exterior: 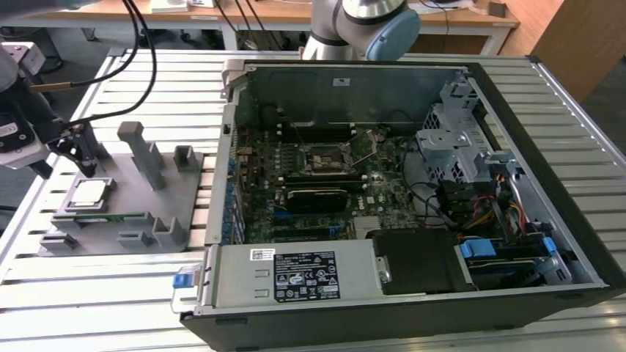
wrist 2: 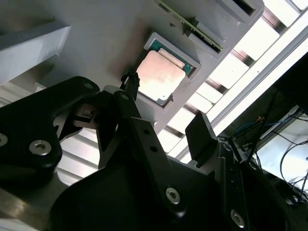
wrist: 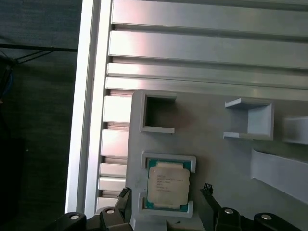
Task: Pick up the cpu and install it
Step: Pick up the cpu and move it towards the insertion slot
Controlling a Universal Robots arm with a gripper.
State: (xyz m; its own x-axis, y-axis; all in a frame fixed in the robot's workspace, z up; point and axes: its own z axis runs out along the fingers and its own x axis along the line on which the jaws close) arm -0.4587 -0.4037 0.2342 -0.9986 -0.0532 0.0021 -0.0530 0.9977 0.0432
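Over on the exterior view's left, down close to the slatted metal tabletop (exterior: 176, 95) with the end effector (exterior: 64, 158). Part open, gripping nothing at all. Poised at the grey fixture (exterior: 137, 213), close by the cpu (exterior: 88, 193).

And there, lying flat in a square recess of that fixture: silver-grey top up, thin green rim showing round the edge (seated, not lifted). In the first wrist view, straddling the cpu (wrist: 167, 180) with two black fingertips (wrist: 125, 195), one out to each side, clear gaps both ways across the end effector (wrist: 166, 190). Same story in the second wrist view: cpu (wrist 2: 161, 74) snug in its pocket, end effector (wrist 2: 163, 102) part open in front of it, one slim black finger (wrist 2: 144, 139) reaching towards the pocket's edge, the other standing well off. Hard to say whether touching the fixture (wrist 2: 110, 38) or just shy of it.

Just beside the cpu's pocket, a thin green board (wrist 2: 190, 25) standing on edge in a slot. Elsewhere on the fixture (wrist: 216, 163), square open-topped pockets and, in the exterior view, upright grey posts (exterior: 146, 158).

Well apart, on the exterior view's right: an open computer case (exterior: 391, 92) lying on its side, green motherboard (exterior: 256, 176) exposed, black socket (exterior: 321, 158) with a metal frame near the middle. Behind the case, the arm's base (exterior: 357, 22).
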